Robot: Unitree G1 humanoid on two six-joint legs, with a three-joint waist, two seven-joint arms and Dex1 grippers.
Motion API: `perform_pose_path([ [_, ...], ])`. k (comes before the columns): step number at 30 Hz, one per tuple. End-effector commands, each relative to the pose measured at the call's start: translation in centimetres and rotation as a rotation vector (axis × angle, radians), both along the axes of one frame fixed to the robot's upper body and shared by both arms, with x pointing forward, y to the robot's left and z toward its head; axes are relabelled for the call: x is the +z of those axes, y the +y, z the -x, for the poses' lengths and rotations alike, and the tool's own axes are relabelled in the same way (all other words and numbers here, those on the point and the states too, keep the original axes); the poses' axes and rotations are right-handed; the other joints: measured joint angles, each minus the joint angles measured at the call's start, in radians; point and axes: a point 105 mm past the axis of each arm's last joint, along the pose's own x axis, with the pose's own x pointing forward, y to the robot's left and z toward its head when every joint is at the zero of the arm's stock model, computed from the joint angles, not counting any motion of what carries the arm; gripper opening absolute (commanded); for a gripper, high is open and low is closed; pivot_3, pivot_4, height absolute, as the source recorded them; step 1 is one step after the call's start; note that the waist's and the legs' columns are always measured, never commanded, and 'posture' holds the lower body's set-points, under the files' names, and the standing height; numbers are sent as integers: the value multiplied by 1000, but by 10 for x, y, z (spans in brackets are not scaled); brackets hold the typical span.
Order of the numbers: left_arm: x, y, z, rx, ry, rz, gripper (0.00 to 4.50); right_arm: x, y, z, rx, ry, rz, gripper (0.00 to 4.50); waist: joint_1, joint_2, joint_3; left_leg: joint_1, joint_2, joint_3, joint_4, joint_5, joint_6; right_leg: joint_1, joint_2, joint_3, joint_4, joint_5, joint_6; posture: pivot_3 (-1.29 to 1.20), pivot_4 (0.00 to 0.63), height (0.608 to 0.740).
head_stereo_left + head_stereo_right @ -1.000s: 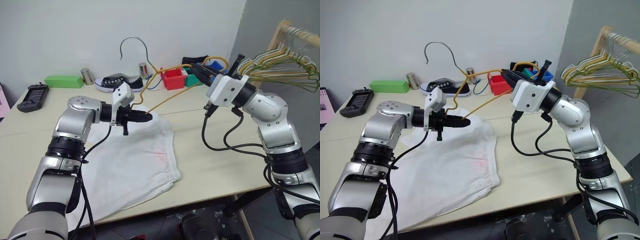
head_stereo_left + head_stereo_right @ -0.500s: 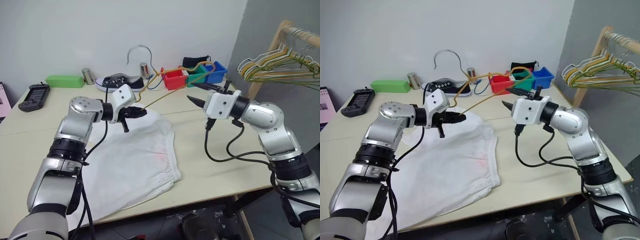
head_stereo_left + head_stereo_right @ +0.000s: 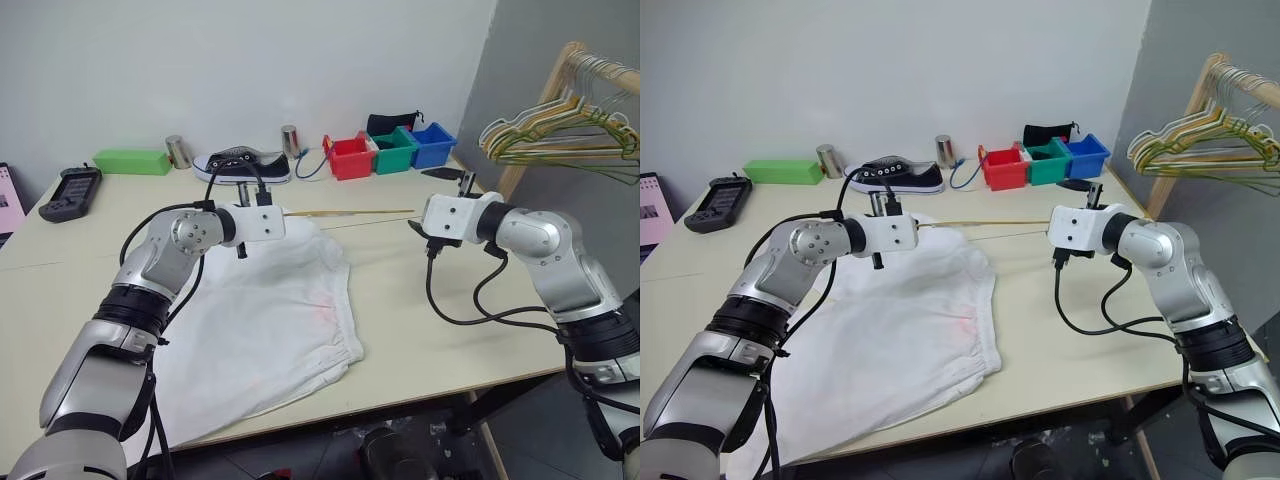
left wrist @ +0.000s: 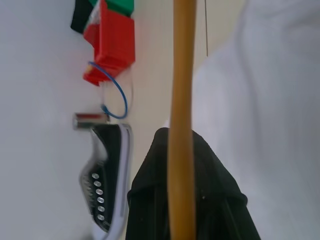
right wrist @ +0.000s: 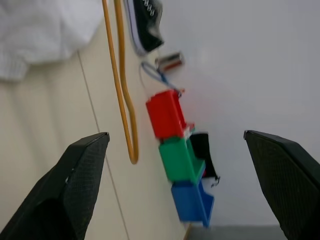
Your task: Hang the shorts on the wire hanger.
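Note:
The white shorts [image 3: 270,320] lie spread flat on the table, with a faint pink mark near their right edge. My left gripper [image 3: 277,214] hovers over their far edge, shut on the golden wire hanger [image 3: 350,212]. The hanger is held level and shows edge-on as a thin line reaching toward my right arm. In the left wrist view the black fingers [image 4: 210,205] clamp the wire hanger [image 4: 181,90] above the shorts [image 4: 270,125]. My right gripper [image 3: 428,200] is open wide just past the hanger's far end. That end [image 5: 131,150] lies ahead of its spread fingers, untouched.
Along the table's back edge stand a black sneaker [image 3: 240,165], red, green and blue bins [image 3: 385,152], two metal cans, a green box [image 3: 130,161] and a black device [image 3: 65,192]. A wooden rack with a bunch of hangers [image 3: 560,125] stands at the right.
My right gripper let go of the hanger, opened wide and dropped down and to the right. My left wrist rolled, so the hanger went from upright to lying level.

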Motion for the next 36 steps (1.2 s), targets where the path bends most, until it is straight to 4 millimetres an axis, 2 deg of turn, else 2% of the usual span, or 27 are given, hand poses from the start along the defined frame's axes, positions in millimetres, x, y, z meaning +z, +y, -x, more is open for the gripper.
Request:
perform_pose_path([
  [1,36,-24,3,-79,-176,-47,0,1,-8,-9,-50,-6,76,4474,-1,0,0,0,0,0,0,0,0,0,0,0,0,0,0,-283,4,740],
  [5,39,-33,6,-94,-207,-70,0,-5,-14,-16,-94,20,109,4474,-2,0,0,0,0,0,0,0,0,0,0,0,0,0,0,-278,5,740],
  [13,26,-38,11,-110,-176,-96,0,-2,-16,-25,-138,17,78,4474,-2,0,0,1,0,0,0,0,0,0,0,0,0,0,0,-272,11,740],
  [14,25,-38,11,-108,-175,-95,0,-2,-16,-25,-134,24,78,4099,-1,0,0,1,0,0,0,0,0,0,0,0,0,0,0,-272,12,740],
  [15,25,-38,11,-108,-175,-94,0,-3,-15,-24,-132,29,79,3983,-1,0,0,1,0,0,0,0,0,0,0,0,0,0,0,-272,12,740],
  [17,25,-38,10,-105,-177,-94,0,-4,-15,-24,-131,32,80,3399,0,0,0,0,0,0,0,0,0,0,0,0,0,0,0,-272,13,740],
  [21,26,-37,9,-100,-179,-102,0,-4,-16,-24,-135,35,81,2442,0,0,0,0,0,0,0,0,0,0,0,0,0,0,0,-272,13,740],
  [23,25,-35,8,-97,-180,-108,0,-5,-16,-23,-130,38,93,2111,-1,0,0,1,0,0,0,0,0,0,0,0,0,0,0,-274,16,740],
  [27,28,-34,6,-97,-187,-111,0,-7,-16,-21,-124,48,105,1098,-1,0,0,1,0,0,0,0,0,1,0,0,1,0,0,-274,18,740],
  [28,29,-34,6,-98,-191,-113,0,-8,-16,-20,-123,52,108,1013,-1,0,0,1,0,0,0,0,0,1,0,0,1,0,0,-274,20,740],
  [29,30,-34,5,-99,-198,-116,0,-9,-16,-20,-121,58,111,592,-1,0,0,1,0,0,0,0,0,0,0,0,1,0,0,-274,20,740],
  [30,32,-34,5,-100,-207,-117,0,-11,-16,-19,-119,65,114,496,0,0,0,1,0,0,0,0,0,1,0,0,0,0,0,-274,19,740],
  [31,33,-34,4,-100,-214,-117,0,-12,-16,-19,-118,71,115,207,0,0,0,1,0,0,0,0,0,1,0,0,0,0,0,-274,19,740],
  [32,34,-35,4,-105,-221,-121,0,-12,-17,-18,-118,74,117,58,0,0,0,0,0,0,0,0,0,1,0,0,0,0,0,-275,18,740],
  [36,39,-38,4,-125,-245,-110,0,-15,-16,-16,-111,86,125,58,-1,0,0,1,0,0,0,0,0,1,0,0,1,0,0,-274,17,740],
])
